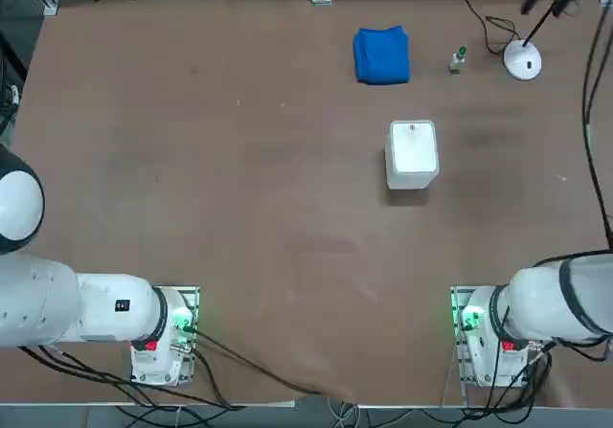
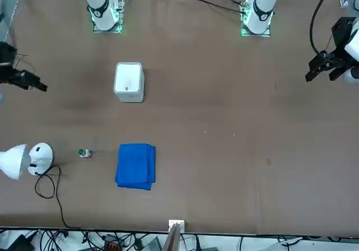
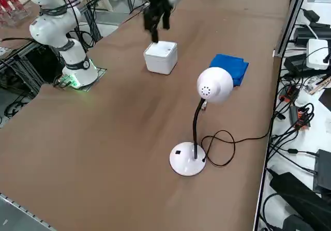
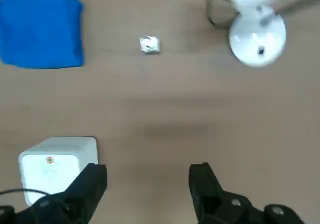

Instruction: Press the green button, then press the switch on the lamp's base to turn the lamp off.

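The green button (image 1: 459, 59) is a tiny knob standing between the blue cloth (image 1: 381, 55) and the lamp's base (image 1: 523, 61). In the wrist view the button (image 4: 149, 44) lies well ahead of my fingers. The lamp (image 3: 214, 85) has a white head on a bent black neck. Its round white base (image 4: 257, 38) carries the small dark switch (image 4: 260, 50) off-centre, towards its rim. My right gripper (image 4: 147, 179) hangs open and empty, high above the table near the white box (image 4: 57, 164). From the right side, the gripper (image 3: 159, 27) points down over the box's far edge.
The white rounded box (image 1: 413, 153) stands mid-table, nearer my base than the cloth. The lamp's black cord (image 3: 227, 148) loops beside the base towards the table's edge. Cables and devices crowd the strip beyond that edge.
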